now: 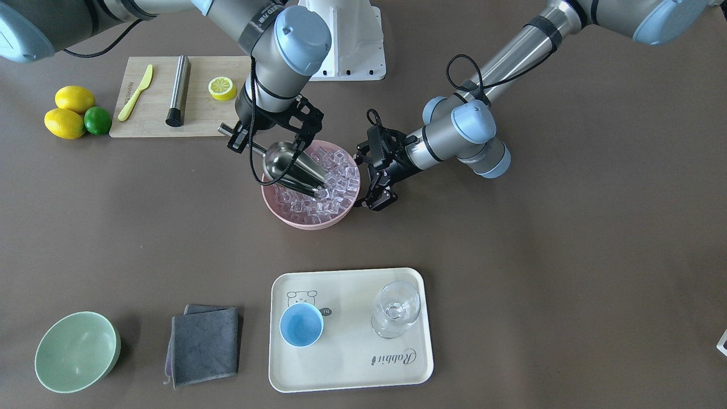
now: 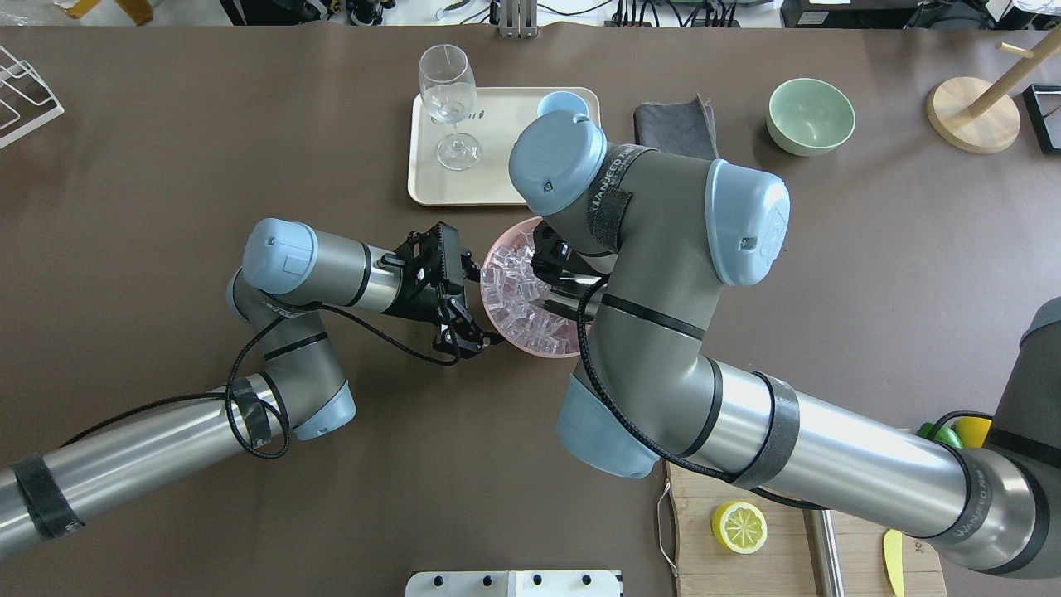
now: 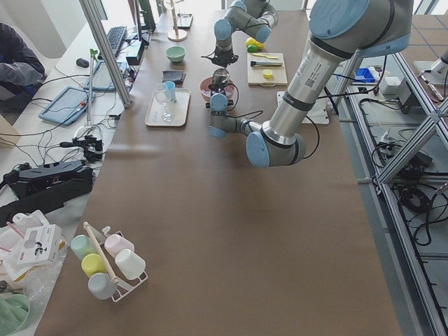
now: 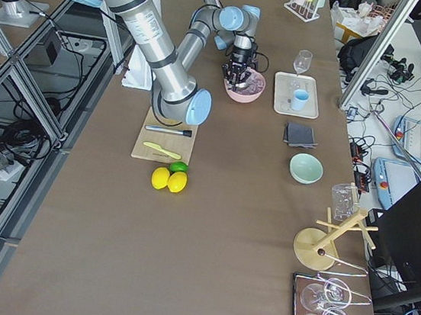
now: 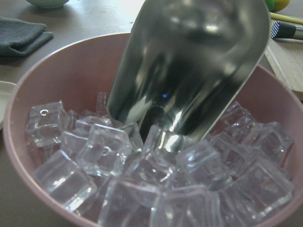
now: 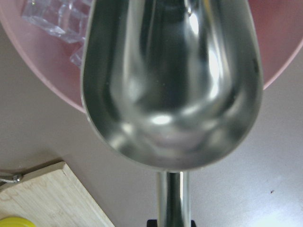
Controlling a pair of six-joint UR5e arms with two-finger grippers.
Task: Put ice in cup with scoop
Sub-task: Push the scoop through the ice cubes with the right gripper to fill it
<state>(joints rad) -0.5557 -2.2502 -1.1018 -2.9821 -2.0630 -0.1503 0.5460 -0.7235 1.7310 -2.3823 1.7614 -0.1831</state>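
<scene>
Steel-bright, the scoop [image 1: 284, 162] is held by its thin handle in the closed right gripper [image 1: 248, 141]. The trough is tilted down ahead of the fingers, and its lip is pressed among the ice [image 1: 335, 182] in the pink bowl [image 1: 306, 222]. No cube is seen inside the trough. The left gripper [image 1: 368, 179] is set just beside the bowl's opposite rim, jaws apparently spread, nothing held. The cup [image 1: 301, 325] is found well apart from both grippers, beyond the bowl on a tray [image 1: 352, 363], near a stemmed glass [image 1: 396, 309]. Cubes may be shoved over the rim rather than lifted. The round handle could be twisted in the grip. So wide a trough may be emptied past so narrow a cup.
</scene>
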